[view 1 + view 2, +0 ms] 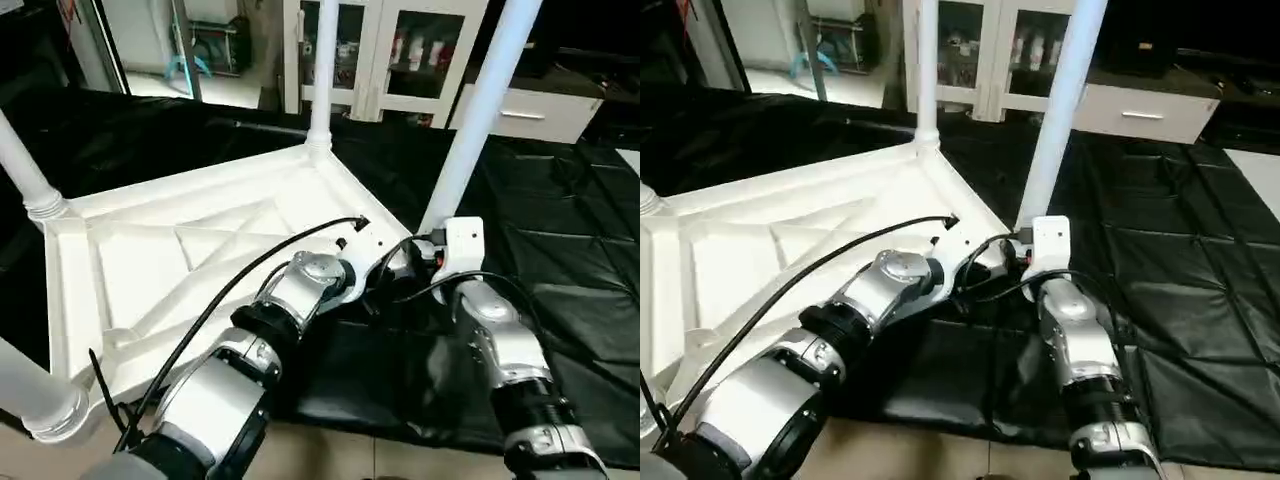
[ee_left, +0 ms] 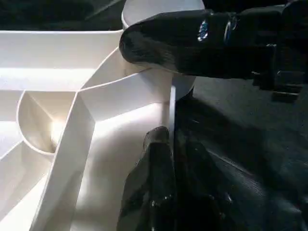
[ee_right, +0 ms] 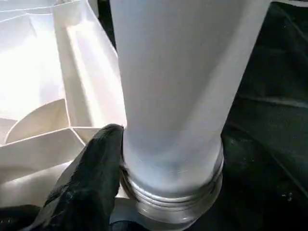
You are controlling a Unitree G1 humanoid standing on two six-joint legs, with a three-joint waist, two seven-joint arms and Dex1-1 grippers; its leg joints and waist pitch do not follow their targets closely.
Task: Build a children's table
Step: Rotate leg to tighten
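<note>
Gripping the smooth, slippery leg [image 3: 173, 96] low near its threads, right gripper [image 3: 144, 183] grasps; left gripper [image 2: 166, 159] clenched on the tabletop [image 1: 180, 250] rim.

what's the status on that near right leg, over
Left gripper shut on the tabletop rim. Right gripper around the leg base, thread still showing above the corner socket. Three other legs up. Nothing in the way.
</note>
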